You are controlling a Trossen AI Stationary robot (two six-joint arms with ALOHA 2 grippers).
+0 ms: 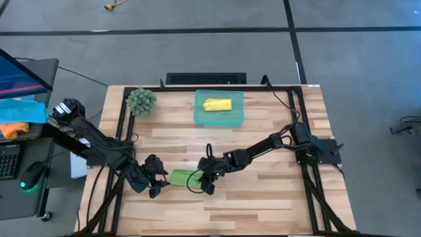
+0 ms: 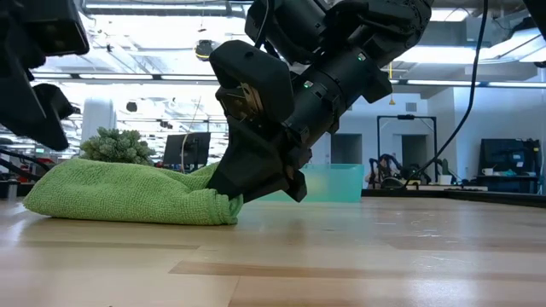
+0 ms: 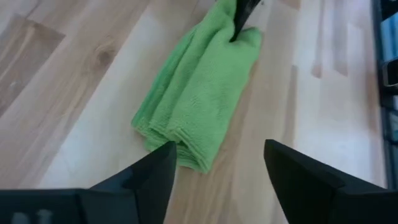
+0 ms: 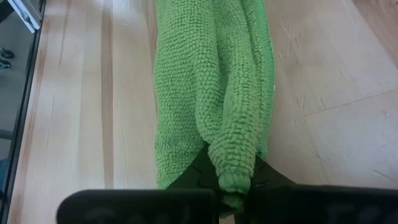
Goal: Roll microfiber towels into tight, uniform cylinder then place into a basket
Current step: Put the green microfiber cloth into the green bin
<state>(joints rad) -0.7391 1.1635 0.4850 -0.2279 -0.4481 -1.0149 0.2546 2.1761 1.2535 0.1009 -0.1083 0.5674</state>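
Note:
The light green microfiber towel (image 1: 181,176) lies as a loose, flattened roll on the wooden table (image 1: 276,204), near its front edge. My right gripper (image 4: 235,186) is shut on the roll's right end. My left gripper (image 3: 217,168) stands open just off the roll's left end (image 3: 177,146), raised above the table, with nothing between its fingers. The yellow towel (image 1: 217,105) lies rolled inside the teal basket (image 1: 200,117) at the table's far middle. My right gripper pinches a bunched fold at the green towel's right end (image 4: 233,163) between its two fingers, several layers thick. The fingers slant down from the table's right and point along the roll. The rest of the roll (image 2: 128,192) lies slack on the table.
A green succulent-like plant sits at the far left of the table. Black frame rails (image 1: 296,125) run along the table's sides. Bare wood lies between the green towel and the basket. A desk with blue and orange cloths (image 1: 16,118) stands off the table's left.

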